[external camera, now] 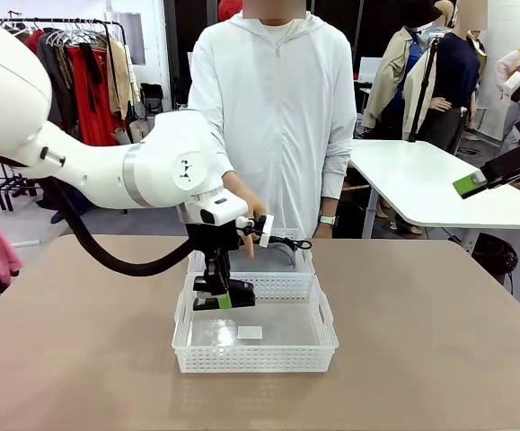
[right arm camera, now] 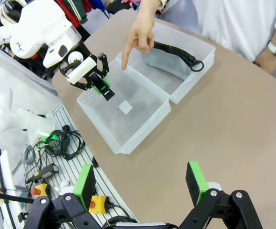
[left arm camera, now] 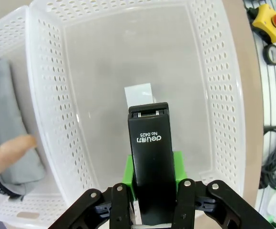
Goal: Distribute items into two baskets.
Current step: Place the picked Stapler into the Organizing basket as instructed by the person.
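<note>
The left end effector [left arm camera: 149, 210] grips the black stapler [left arm camera: 149, 167], its long axis roughly horizontal, with the empty near basket [external camera: 322, 314] directly beneath it.

Baskets [left arm camera: 223, 95]: white perforated plastic, semi-glossy. Stapler [left arm camera: 150, 157]: black, smooth, matt. Pouch [left arm camera: 6, 124]: grey soft cloth. Surface [external camera: 439, 341]: matt brown.

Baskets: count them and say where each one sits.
2. The near basket sits mid-table under the left gripper, which holds the stapler; the far basket touches it on the person's side, holding the pouch.
</note>
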{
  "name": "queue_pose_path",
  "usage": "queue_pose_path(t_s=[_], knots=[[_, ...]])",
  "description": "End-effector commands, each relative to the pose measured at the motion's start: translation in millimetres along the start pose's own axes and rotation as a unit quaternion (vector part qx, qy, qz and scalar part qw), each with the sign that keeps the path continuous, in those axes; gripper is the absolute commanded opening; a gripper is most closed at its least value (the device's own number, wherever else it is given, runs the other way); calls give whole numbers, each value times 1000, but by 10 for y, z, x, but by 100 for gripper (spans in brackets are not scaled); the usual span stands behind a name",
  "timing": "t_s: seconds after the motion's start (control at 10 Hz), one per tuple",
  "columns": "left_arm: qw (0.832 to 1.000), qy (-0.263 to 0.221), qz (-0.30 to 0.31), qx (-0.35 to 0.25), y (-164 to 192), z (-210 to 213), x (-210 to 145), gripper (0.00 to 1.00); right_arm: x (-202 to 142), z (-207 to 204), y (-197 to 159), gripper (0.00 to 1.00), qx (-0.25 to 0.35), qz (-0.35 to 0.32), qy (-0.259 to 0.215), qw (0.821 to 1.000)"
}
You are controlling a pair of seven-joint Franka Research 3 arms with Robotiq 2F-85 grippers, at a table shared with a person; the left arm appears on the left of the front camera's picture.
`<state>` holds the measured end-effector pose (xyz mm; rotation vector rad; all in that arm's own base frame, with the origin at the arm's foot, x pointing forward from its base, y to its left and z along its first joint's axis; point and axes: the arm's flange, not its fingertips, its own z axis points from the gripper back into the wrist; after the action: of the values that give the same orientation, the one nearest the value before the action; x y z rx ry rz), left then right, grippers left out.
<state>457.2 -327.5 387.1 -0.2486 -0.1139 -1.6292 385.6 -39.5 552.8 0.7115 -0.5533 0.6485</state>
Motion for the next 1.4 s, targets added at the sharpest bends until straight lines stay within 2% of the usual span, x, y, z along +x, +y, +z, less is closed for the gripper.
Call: queue_pose_path(t_s=[0.0, 0.5, 1.3], knots=[[1000, 0, 12, 8, 70, -38, 84, 10, -5, 0, -3, 100, -2, 0, -2, 1000], [1000, 9, 7, -18, 120, -299, 248, 10, -5, 0, -3, 100, -2, 0, -2, 1000], [999, 35, -2, -17, 106, -782, 215, 10, -5, 0, -3, 100, -2, 0, -2, 1000]])
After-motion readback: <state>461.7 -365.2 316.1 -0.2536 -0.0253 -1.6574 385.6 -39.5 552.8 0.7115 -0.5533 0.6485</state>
